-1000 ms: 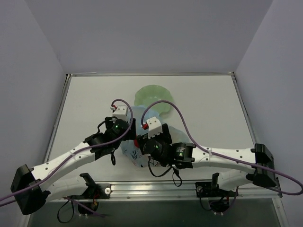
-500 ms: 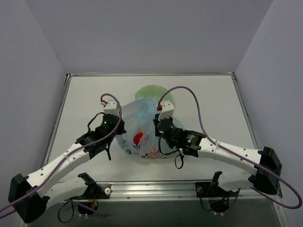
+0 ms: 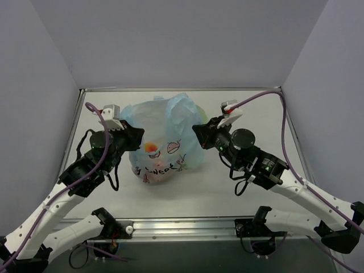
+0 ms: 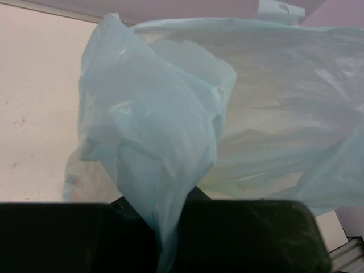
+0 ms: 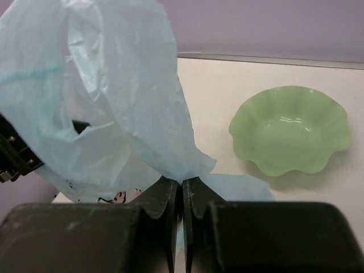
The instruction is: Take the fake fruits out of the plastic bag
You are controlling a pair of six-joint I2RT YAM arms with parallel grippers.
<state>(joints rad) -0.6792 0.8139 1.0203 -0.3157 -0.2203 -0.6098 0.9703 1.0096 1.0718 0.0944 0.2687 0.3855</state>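
The light-blue plastic bag [image 3: 170, 122] hangs stretched between my two grippers above the middle of the table. My left gripper [image 3: 136, 136] is shut on a bunched fold of its left rim [image 4: 168, 227]. My right gripper [image 3: 198, 131] is shut on a fold of its right rim [image 5: 183, 187], with the film fanning out above the pads. An orange-red blob [image 3: 151, 148], probably one of the fake fruits, shows through the printed front wall. The other fruits are hidden inside the bag.
A pale green scalloped bowl [image 5: 290, 129] sits on the table beyond the bag, to the right in the right wrist view; in the top view the bag hides all but its right edge. Grey walls close in the table on the left, back and right.
Both grippers have shut on the bag's rim and moved up and apart, left arm leftward and right arm rightward. The bag rose from a flat heap and now hides most of the bowl in the top view.
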